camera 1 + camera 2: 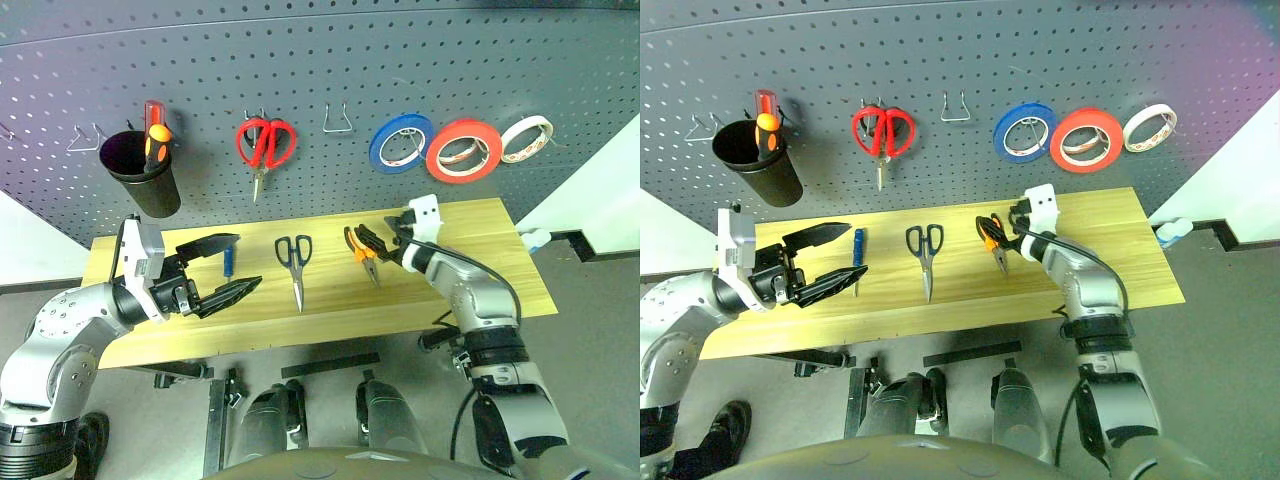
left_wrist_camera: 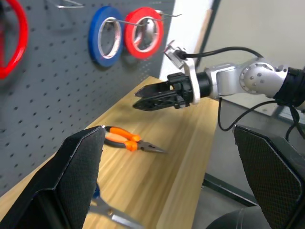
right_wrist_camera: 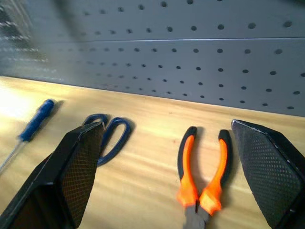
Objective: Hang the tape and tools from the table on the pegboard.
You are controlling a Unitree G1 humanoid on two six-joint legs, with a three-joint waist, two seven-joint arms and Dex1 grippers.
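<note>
The red tape (image 1: 464, 150) hangs on the dark grey pegboard (image 1: 330, 60), between a blue roll (image 1: 400, 142) and a whitish roll (image 1: 526, 139). On the light wood table (image 1: 480, 290) lie a blue-handled screwdriver (image 1: 228, 262), dark-handled scissors (image 1: 295, 260) and orange-and-black pliers (image 1: 362, 253). My right gripper (image 1: 378, 243) is open, raised over the table just right of the pliers' handles (image 3: 202, 167), holding nothing. Over the table's left part my left gripper (image 1: 249, 260) is open and empty, beside the screwdriver.
Red-handled scissors (image 1: 266, 143) hang on the pegboard. A black cup (image 1: 140, 170) with red and orange screwdrivers hangs at the left. Bare wire hooks (image 1: 338, 120) stand between the red scissors and the blue roll, another (image 1: 85, 137) left of the cup.
</note>
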